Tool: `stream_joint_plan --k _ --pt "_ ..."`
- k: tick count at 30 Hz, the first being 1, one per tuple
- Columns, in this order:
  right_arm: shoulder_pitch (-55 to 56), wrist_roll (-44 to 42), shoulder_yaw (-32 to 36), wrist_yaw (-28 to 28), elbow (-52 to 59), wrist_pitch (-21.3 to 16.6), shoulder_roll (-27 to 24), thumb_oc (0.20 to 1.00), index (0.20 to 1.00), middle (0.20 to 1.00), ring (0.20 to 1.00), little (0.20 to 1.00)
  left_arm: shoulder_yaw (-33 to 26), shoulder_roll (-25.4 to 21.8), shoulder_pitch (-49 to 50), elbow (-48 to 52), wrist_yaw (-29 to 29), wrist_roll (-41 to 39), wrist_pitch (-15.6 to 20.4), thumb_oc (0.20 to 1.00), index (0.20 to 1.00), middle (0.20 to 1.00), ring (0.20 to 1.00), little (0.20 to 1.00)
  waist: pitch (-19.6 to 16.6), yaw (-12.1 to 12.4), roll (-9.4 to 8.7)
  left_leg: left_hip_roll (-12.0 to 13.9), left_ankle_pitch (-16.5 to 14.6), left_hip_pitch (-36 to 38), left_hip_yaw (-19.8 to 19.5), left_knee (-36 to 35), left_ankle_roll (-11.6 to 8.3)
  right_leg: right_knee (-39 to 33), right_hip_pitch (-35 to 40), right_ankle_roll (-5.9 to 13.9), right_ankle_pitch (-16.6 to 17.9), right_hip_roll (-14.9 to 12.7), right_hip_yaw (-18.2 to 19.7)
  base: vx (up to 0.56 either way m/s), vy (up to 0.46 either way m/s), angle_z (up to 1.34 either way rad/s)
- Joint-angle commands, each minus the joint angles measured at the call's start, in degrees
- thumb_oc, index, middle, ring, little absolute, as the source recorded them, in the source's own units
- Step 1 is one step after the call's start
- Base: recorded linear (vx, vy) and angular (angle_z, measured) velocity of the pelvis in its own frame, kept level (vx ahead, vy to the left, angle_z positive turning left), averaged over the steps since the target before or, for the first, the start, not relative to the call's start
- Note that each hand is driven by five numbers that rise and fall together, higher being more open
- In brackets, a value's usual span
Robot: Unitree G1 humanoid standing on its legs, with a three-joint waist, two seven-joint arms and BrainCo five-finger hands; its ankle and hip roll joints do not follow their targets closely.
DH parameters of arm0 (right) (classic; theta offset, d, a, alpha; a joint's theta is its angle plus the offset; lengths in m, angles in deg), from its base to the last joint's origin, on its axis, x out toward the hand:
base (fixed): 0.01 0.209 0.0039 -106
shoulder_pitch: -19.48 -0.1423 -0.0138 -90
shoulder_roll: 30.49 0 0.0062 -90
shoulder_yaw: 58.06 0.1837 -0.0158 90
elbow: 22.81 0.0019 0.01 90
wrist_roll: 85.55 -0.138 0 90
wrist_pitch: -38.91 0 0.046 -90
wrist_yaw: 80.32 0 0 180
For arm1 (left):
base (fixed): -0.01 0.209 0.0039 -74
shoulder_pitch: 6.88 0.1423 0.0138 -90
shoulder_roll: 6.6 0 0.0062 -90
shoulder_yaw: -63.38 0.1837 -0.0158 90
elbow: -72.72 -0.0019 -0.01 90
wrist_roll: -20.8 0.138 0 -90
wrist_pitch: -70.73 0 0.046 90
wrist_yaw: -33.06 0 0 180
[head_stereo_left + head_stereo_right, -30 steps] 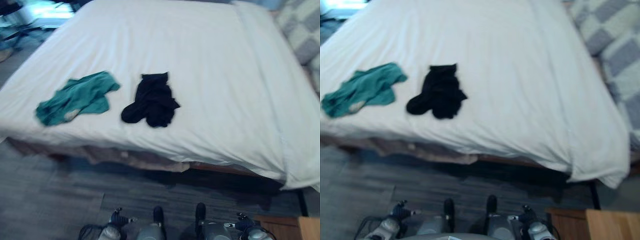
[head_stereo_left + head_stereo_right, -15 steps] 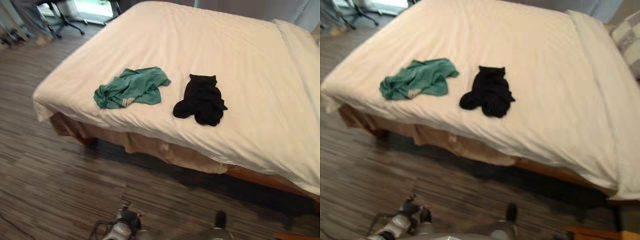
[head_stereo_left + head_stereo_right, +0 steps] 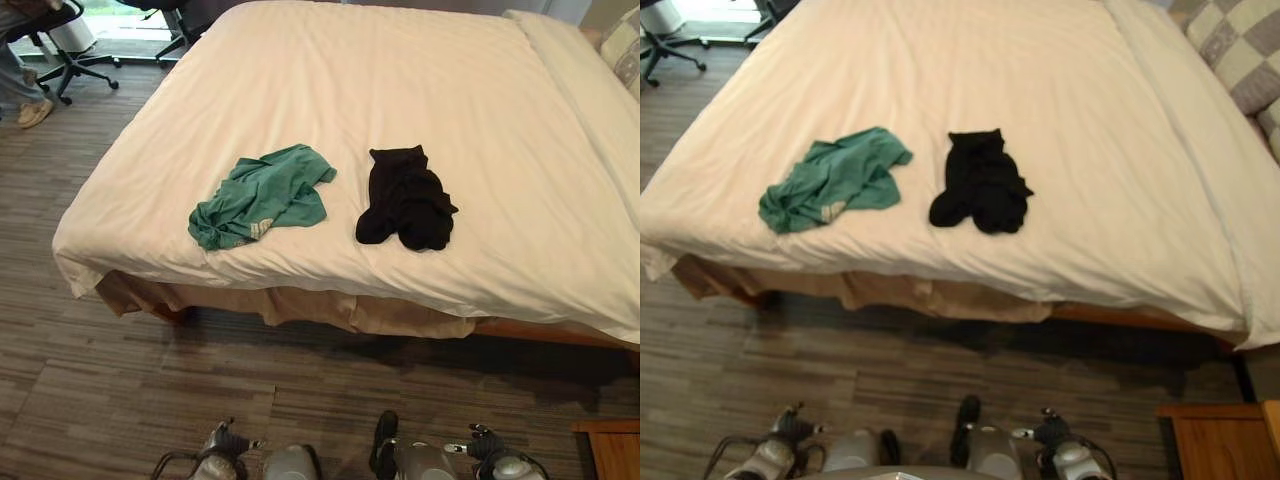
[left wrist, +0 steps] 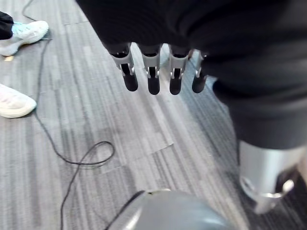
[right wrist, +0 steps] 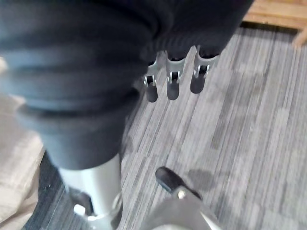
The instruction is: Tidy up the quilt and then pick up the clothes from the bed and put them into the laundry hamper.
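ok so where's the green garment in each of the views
Left eye view: green garment lies left of centre on the quilt, near the bed's front edge.
Right eye view: it sits further left, again by the front edge.
Left wrist view: floor past the left robot hand.
Right wrist view: floor past the right robot hand.
Shared landmark: the black garment on its right.

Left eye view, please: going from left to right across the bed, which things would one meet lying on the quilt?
Green garment → black garment, both on the cream quilt, lying apart near the bed's near edge.
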Motion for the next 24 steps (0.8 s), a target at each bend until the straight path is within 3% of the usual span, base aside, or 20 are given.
stream_joint_plan --k 1,2,4,6,7,9,12,13,14,15,16,17,18,19,20,22,24 --pt "-2.5 1.4 -2.4 0.4 2.2 -0.4 -1.5 1.000 1.000 1.000 1.000 1.000 0.0 -0.2 -3.6 0.4 -1.5 -1.0 1.3 1.000 1.000 1.000 1.000 1.000 1.4 -0.9 0.95 3.5 3.6 3.3 -0.7 -18.2 1.29 -9.1 4.1 9.49 4.1 -2.8 1.8 0.10 0.379 -0.38" --pt "-2.5 1.4 -2.4 0.4 2.2 -0.4 -1.5 1.000 1.000 1.000 1.000 1.000 0.0 -0.2 -3.6 0.4 -1.5 -1.0 1.4 1.000 1.000 1.000 1.000 1.000 1.5 -0.7 0.89 3.4 3.8 3.7 -0.4 -18.7 1.29 -9.1 4.2 9.51 4.1 -2.9 1.9 0.14 0.518 -0.55" --pt "-2.0 3.3 -2.9 0.5 3.2 -0.9 -2.0 1.000 1.000 1.000 1.000 1.000 1.8 0.1 -4.1 0.1 -1.2 0.2 1.4 1.000 1.000 1.000 1.000 1.000 0.2 -0.7 2.31 7.8 7.8 6.6 -4.9 -27.8 0.11 -9.1 4.0 10.94 3.5 -4.0 5.3 0.17 0.519 -1.08" --pt "-2.0 4.7 -3.8 0.3 3.8 -1.0 -1.8 1.000 1.000 1.000 1.000 1.000 2.1 0.4 -4.0 0.0 -1.1 0.3 1.5 1.000 1.000 1.000 1.000 1.000 -0.5 -1.0 2.85 7.7 7.2 7.8 -6.3 -28.7 0.00 -9.1 4.1 11.43 3.7 -4.1 5.9 0.14 0.450 -0.96" --pt "-1.7 8.0 -4.2 0.7 4.4 -0.5 -1.3 1.000 1.000 1.000 1.000 1.000 3.0 1.1 -4.3 -0.5 -1.1 1.9 1.0 1.000 1.000 1.000 1.000 1.000 -1.7 -2.1 3.35 6.6 5.9 9.3 -5.8 -29.3 -0.34 -9.1 4.4 12.35 5.4 -5.6 5.8 0.13 0.423 -0.81" --pt "-2.1 9.8 -5.6 1.1 6.3 -0.5 -0.1 1.000 1.000 1.000 1.000 1.000 3.6 0.7 -4.5 0.5 -1.6 2.7 1.0 1.000 1.000 1.000 1.000 1.000 -2.0 -2.2 2.02 4.1 4.7 10.2 -5.4 -29.6 0.71 -8.6 3.8 13.09 7.8 -7.3 7.0 0.07 0.432 -0.39" --pt "-3.5 9.9 -7.8 0.7 8.9 -0.7 1.9 1.000 1.000 1.000 1.000 1.000 4.3 0.1 -5.8 1.0 -2.2 3.0 1.0 1.000 1.000 1.000 1.000 1.000 -1.1 -1.8 0.62 2.3 3.8 10.8 -4.2 -29.6 1.99 -7.4 2.5 13.93 9.8 -9.0 8.0 -0.04 0.241 -0.14" --pt "-4.5 10.4 -9.4 0.5 10.5 -1.1 2.9 1.000 1.000 1.000 1.000 1.000 4.5 -0.3 -6.4 1.3 -2.6 3.0 1.2 1.000 1.000 1.000 1.000 1.000 -0.6 -1.2 0.16 1.7 3.3 11.0 -3.5 -29.6 2.61 -6.9 1.8 14.34 10.7 -9.9 7.4 -0.08 0.245 -0.24" --pt "-6.5 11.2 -12.0 0.0 12.7 -1.3 4.2 1.000 1.000 1.000 1.000 1.000 4.5 -0.8 -6.8 1.9 -3.0 2.9 1.2 1.000 1.000 1.000 1.000 1.000 -0.1 -0.1 -0.19 1.0 2.4 11.4 -1.6 -29.6 3.28 -5.5 1.1 14.23 12.1 -11.9 2.7 -0.07 0.242 -0.44" --pt "-6.5 11.2 -12.0 0.0 12.7 -1.3 4.2 1.000 1.000 1.000 1.000 1.000 4.5 -0.8 -6.8 1.9 -3.0 2.9 1.2 1.000 1.000 1.000 1.000 1.000 -0.1 -0.1 -0.19 1.0 2.4 11.4 -1.6 -29.6 3.28 -5.5 1.1 14.23 12.1 -11.9 2.7 -0.04 0.249 -0.70" --pt "-7.5 11.2 -13.5 -0.2 13.6 -1.9 4.8 1.000 1.000 1.000 1.000 1.000 3.8 -1.2 -6.0 1.7 -3.0 2.1 1.3 1.000 1.000 1.000 1.000 1.000 0.0 0.7 -0.15 0.9 1.9 11.6 -0.5 -29.6 3.50 -4.4 1.3 13.58 10.7 -11.5 -1.4 0.02 0.157 -0.47" --pt "-7.4 10.8 -13.6 -0.2 13.3 -2.0 4.6 1.000 1.000 1.000 1.000 1.000 3.3 -1.2 -5.4 1.5 -3.0 1.8 1.2 1.000 1.000 1.000 1.000 1.000 0.1 0.4 -0.28 0.5 2.0 11.6 -0.9 -29.6 3.85 -3.6 0.8 13.06 10.0 -9.7 0.5 0.01 0.157 -0.21" --pt "-7.4 10.8 -13.6 -0.2 13.3 -2.0 4.6 1.000 1.000 1.000 1.000 1.000 3.2 -1.2 -5.4 1.5 -3.0 1.8 1.2 1.000 1.000 1.000 1.000 1.000 -0.1 0.4 -0.35 0.4 2.1 11.3 -1.0 -29.6 3.89 -3.6 0.6 13.05 10.1 -9.8 0.5 0.16 0.185 0.29" --pt "-4.8 6.3 -8.7 1.2 8.9 -1.1 2.8 1.000 1.000 1.000 1.000 1.000 -1.8 -1.2 -2.4 -1.5 -2.7 -2.9 0.8 1.000 1.000 1.000 1.000 1.000 0.0 -0.3 -0.02 -2.9 1.8 11.5 -4.4 -29.6 5.43 -3.8 0.6 10.68 5.4 -1.0 11.7 0.14 0.135 0.27" --pt "-4.8 6.3 -8.7 1.2 8.9 -1.1 2.9 1.000 1.000 1.000 1.000 1.000 -1.8 -1.2 -2.4 -1.5 -2.7 -2.9 0.8 1.000 1.000 1.000 1.000 1.000 -0.1 -0.3 -0.05 -2.9 1.9 11.4 -4.4 -29.6 5.44 -3.8 0.4 10.67 5.5 -1.1 11.7 0.20 0.149 0.65" --pt "-2.3 2.2 -0.1 3.3 3.6 -0.4 -0.5 1.000 1.000 1.000 1.000 1.000 -9.2 -3.1 1.1 -4.3 -3.3 -6.3 0.3 1.000 1.000 1.000 1.000 1.000 -0.8 -0.3 0.73 -4.3 1.6 11.9 -5.7 -29.6 5.83 -6.6 3.2 10.49 6.0 -0.6 13.4 0.10 0.011 1.19" --pt "-1.4 1.3 2.9 3.8 3.2 -0.2 -2.1 1.000 1.000 1.000 1.000 1.000 -12.2 -4.3 3.1 -5.6 -3.7 -7.1 0.1 1.000 1.000 1.000 1.000 1.000 -1.3 -0.3 0.90 -4.2 1.5 12.1 -5.4 -29.6 5.78 -7.6 3.8 10.74 6.3 -1.0 12.7 0.11 -0.015 0.65"
